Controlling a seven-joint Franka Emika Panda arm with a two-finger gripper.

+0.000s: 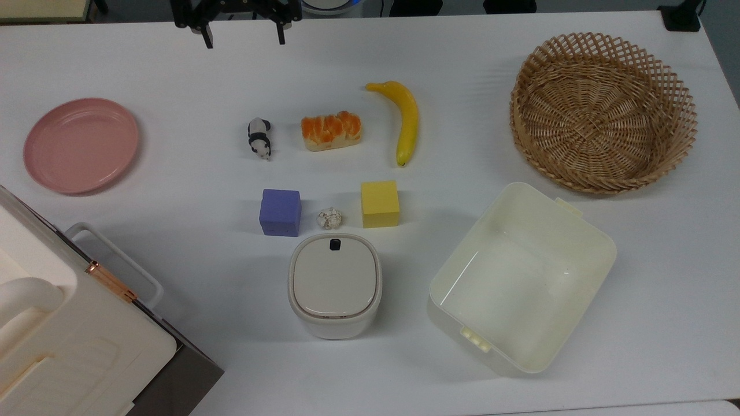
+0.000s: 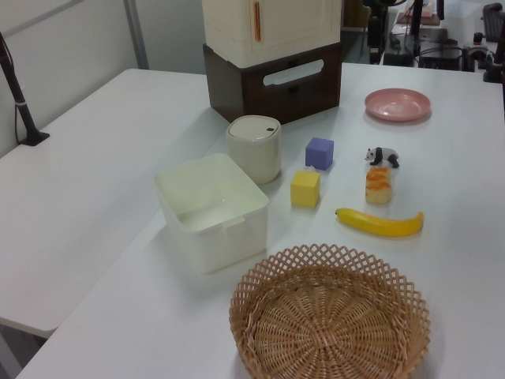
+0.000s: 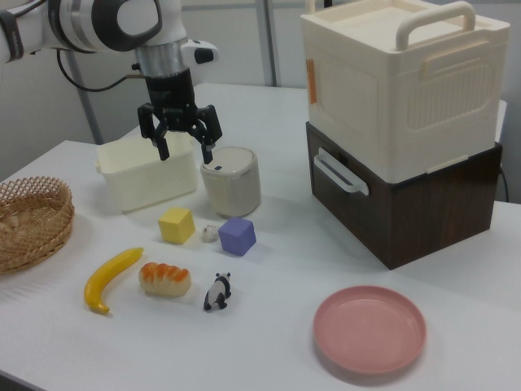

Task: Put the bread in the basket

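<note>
The bread (image 1: pixel 331 130), an orange-topped toy loaf, lies on the white table between a panda figure (image 1: pixel 259 137) and a yellow banana (image 1: pixel 407 121). The bread (image 3: pixel 164 278) also shows near the front in the right view, and in the left view the bread (image 2: pixel 378 185) lies right of centre. The round wicker basket (image 1: pixel 665 75) stands empty at the top view's right, well away from the loaf. My gripper (image 1: pixel 244 39) hangs open and empty above the table's far edge in the top view. In the right view the gripper (image 3: pixel 185 152) is high up, with the cream tub behind it.
A purple cube (image 1: pixel 280 212), a crumpled white ball (image 1: pixel 329 218) and a yellow cube (image 1: pixel 380 203) sit below the loaf. A lidded bin (image 1: pixel 335 284), a cream tub (image 1: pixel 598 242), a pink plate (image 1: pixel 81 144) and stacked boxes (image 1: pixel 69 335) also stand around.
</note>
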